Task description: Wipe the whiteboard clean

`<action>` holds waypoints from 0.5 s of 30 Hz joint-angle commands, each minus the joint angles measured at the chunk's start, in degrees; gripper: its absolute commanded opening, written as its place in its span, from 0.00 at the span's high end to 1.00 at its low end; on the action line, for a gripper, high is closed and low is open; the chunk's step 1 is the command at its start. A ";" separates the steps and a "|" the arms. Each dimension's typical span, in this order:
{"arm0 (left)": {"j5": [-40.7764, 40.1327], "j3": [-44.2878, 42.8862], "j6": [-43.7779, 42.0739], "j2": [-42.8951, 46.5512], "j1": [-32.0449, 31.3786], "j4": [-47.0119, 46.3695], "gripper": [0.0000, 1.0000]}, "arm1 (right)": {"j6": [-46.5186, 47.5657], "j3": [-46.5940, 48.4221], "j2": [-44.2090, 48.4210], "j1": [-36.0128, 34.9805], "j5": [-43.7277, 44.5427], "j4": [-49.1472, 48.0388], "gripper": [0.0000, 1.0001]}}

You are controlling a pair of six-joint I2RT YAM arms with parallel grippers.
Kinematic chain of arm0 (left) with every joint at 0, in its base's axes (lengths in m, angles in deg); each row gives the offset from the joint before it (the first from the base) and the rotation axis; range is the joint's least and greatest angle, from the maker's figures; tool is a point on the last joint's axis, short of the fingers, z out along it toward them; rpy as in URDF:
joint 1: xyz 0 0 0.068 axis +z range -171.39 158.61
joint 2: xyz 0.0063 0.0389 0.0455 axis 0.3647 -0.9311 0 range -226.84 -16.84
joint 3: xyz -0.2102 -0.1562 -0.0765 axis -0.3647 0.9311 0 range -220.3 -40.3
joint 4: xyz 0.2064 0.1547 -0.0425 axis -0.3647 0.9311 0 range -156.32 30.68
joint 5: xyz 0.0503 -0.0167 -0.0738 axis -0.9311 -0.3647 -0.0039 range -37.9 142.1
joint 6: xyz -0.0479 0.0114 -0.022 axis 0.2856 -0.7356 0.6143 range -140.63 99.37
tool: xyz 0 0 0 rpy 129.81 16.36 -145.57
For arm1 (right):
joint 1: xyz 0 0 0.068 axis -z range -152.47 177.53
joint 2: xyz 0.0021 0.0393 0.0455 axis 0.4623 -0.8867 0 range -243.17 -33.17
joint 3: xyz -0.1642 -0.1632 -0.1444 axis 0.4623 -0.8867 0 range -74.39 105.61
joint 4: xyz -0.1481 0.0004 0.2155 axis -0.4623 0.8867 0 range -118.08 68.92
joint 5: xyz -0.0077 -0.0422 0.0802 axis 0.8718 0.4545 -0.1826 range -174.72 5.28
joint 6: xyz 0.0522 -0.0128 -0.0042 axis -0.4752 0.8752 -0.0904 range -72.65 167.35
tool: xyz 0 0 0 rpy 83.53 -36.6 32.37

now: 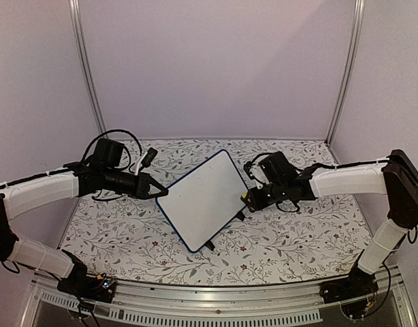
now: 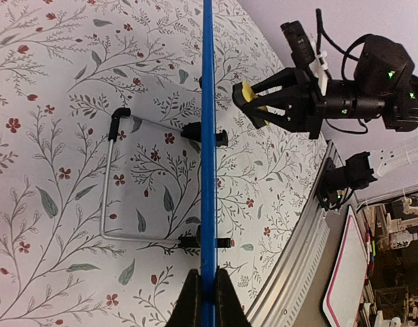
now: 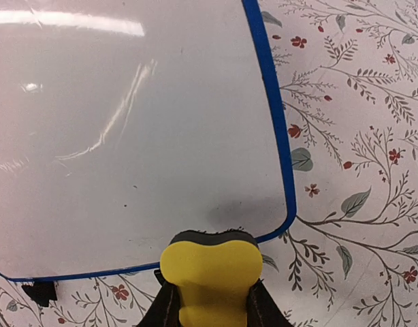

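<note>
The whiteboard [image 1: 202, 197] stands tilted in the middle of the table, white with a thin blue frame and no writing on the face I see. My left gripper [image 1: 161, 193] is shut on its left edge. The left wrist view shows the whiteboard's frame [image 2: 208, 136] edge-on, pinched between the left gripper's [image 2: 208, 296] fingers. My right gripper [image 1: 248, 198] is shut on a yellow eraser [image 3: 209, 269], whose dark felt sits at the board's lower corner [image 3: 280, 221]. A faint grey smudge [image 3: 243, 208] lies just ahead of the felt.
A bent wire stand [image 2: 110, 180] hangs off the board's back above the floral tablecloth [image 1: 284, 238]. Booth walls close in the back and sides. A metal rail [image 1: 216, 300] runs along the near edge. A pink-framed board [image 2: 345, 276] lies beyond the rail.
</note>
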 commanded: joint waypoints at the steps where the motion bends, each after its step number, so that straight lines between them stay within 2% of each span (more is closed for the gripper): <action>1: 1.44 0.07 -1.46 0.92 -0.12 -1.97 1.00 | 1.49 5.07 2.76 0.09 4.11 0.16 0.81; 8: 1.32 0.07 -1.59 1.17 -0.15 -1.90 1.00 | 2.63 9.91 -3.03 1.37 3.41 0.29 0.81; 15: 1.48 0.07 -1.53 1.15 -0.17 -1.91 1.00 | 1.54 6.51 -6.27 1.50 0.83 -1.18 0.81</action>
